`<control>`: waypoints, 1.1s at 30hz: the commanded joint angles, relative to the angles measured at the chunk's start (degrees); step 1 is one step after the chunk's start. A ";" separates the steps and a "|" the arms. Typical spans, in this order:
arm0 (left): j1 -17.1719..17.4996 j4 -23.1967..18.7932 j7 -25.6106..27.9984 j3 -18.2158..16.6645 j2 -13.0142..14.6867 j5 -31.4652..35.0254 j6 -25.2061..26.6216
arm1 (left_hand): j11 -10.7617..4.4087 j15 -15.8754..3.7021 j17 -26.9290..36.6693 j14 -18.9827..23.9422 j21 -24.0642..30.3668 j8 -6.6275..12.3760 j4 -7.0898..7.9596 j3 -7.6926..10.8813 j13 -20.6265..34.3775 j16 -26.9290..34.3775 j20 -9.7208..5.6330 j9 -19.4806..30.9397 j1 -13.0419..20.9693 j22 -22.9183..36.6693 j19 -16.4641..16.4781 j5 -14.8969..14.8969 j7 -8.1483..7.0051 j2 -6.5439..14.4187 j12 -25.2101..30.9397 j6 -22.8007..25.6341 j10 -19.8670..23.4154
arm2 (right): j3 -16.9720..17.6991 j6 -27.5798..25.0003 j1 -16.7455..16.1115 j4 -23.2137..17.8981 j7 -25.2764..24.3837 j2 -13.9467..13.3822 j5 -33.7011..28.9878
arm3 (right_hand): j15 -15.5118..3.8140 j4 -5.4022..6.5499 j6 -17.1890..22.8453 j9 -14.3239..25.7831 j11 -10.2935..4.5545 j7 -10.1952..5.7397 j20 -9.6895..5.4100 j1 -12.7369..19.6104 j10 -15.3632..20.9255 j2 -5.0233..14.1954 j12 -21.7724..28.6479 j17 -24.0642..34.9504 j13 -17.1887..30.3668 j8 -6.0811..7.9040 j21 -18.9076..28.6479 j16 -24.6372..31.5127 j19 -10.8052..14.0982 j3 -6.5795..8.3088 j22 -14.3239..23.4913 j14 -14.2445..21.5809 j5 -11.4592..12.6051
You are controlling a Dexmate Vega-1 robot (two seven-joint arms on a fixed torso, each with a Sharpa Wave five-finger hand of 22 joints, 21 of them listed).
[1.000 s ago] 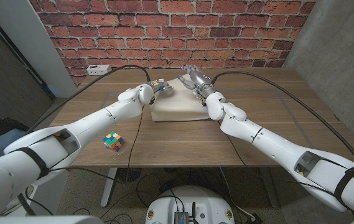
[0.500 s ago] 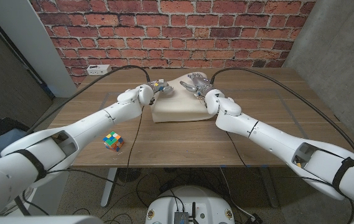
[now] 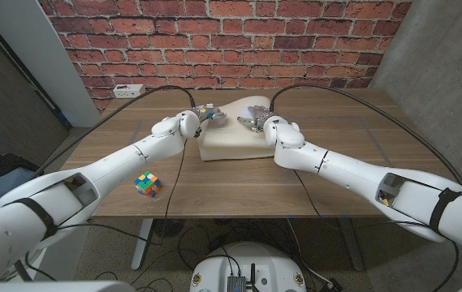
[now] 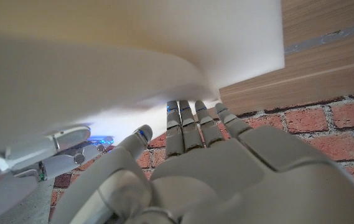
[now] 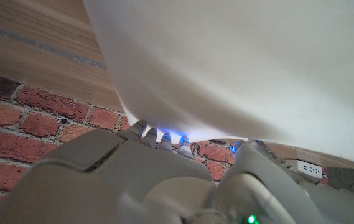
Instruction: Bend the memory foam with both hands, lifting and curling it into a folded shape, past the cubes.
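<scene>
A cream memory foam pad [image 3: 229, 139] lies on the wooden table [image 3: 336, 146] past the middle. Its top is gently wavy. My left hand [image 3: 205, 113] is part open at the pad's far left corner. My right hand [image 3: 256, 121] is open over the pad's far right part. In the left wrist view the foam [image 4: 133, 56] lies beneath my left hand [image 4: 189, 162]. The right wrist view has the foam [image 5: 239, 62] lying beneath my right hand [image 5: 158, 180]. A coloured puzzle cube [image 3: 148, 184] sits near the front left.
A white power strip [image 3: 127, 89] lies at the table's far left corner under the brick wall [image 3: 214, 32]. Black cables [image 3: 328, 91] run across the far part of the table to both arms. A grey concrete wall [image 3: 442, 57] stands on the right.
My right hand has come down over the foam's far right part. The left hand has barely shifted.
</scene>
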 commanded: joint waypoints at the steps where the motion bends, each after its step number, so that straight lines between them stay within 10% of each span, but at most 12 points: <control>1: 2.40 -2.64 3.72 -2.88 1.58 -1.06 -1.65 | -0.12 -0.33 0.09 0.30 0.33 -0.35 0.08 0.43 0.06 0.11 -0.12 0.22 -0.70 0.08 0.28 0.29 -0.42 1.84 0.40 -1.03 0.36 | -6.81 -3.76 4.98 3.86 7.17 1.72 -1.16 | -0.59 -0.86 -1.36 0.21 0.51 0.13 1.12 0.52 -0.23 2.43 0.31 -0.27 0.08 0.39 0.76 0.65 1.64 0.87 0.20 -0.81 0.51; 12: 6.00 -3.97 9.04 -7.44 2.61 -4.99 -7.43 | 0.02 -0.11 0.04 0.29 0.45 -0.95 -0.40 0.85 0.02 -0.02 0.81 0.20 -1.18 0.04 0.62 0.27 -3.05 1.59 0.11 -4.94 -0.45 | -9.53 -4.54 6.64 6.07 8.91 2.92 -1.02 | -0.11 -1.38 -8.31 0.37 1.24 0.34 1.67 1.03 -4.21 1.62 -0.38 -0.17 0.18 0.07 -0.26 -0.43 -0.34 1.53 0.23 -3.50 0.35; 21: 10.63 -3.62 14.14 -13.34 2.74 -13.15 -17.39 | 0.27 3.01 0.33 -5.17 -0.39 -0.94 -2.63 -2.20 -0.08 -0.18 5.09 -0.06 -4.16 -0.05 -2.21 -0.06 -8.51 -4.13 -1.28 -17.37 -12.90 | -10.46 -5.26 6.65 6.10 8.48 3.07 -0.91 | 0.22 -1.32 -7.35 0.44 1.35 0.66 1.58 0.83 -5.28 1.40 -0.37 -0.11 0.21 0.83 -0.38 -0.58 -1.03 1.51 0.24 -4.55 0.27; 33: 15.34 -2.25 12.52 -19.11 2.90 -25.51 -30.79 | -2.30 3.42 0.25 -19.18 -1.28 -1.27 -4.91 -4.13 -0.63 -0.66 4.80 -0.31 -5.37 -0.02 -9.13 0.38 -13.24 -4.78 -1.39 -31.35 -28.41 | -11.10 -5.36 6.50 5.29 7.65 2.82 -0.82 | 0.03 -0.58 -9.39 0.56 0.69 -0.43 1.42 -0.35 -9.12 1.55 -0.56 0.22 0.28 0.59 -0.62 -0.75 -3.48 1.44 0.31 -7.90 0.13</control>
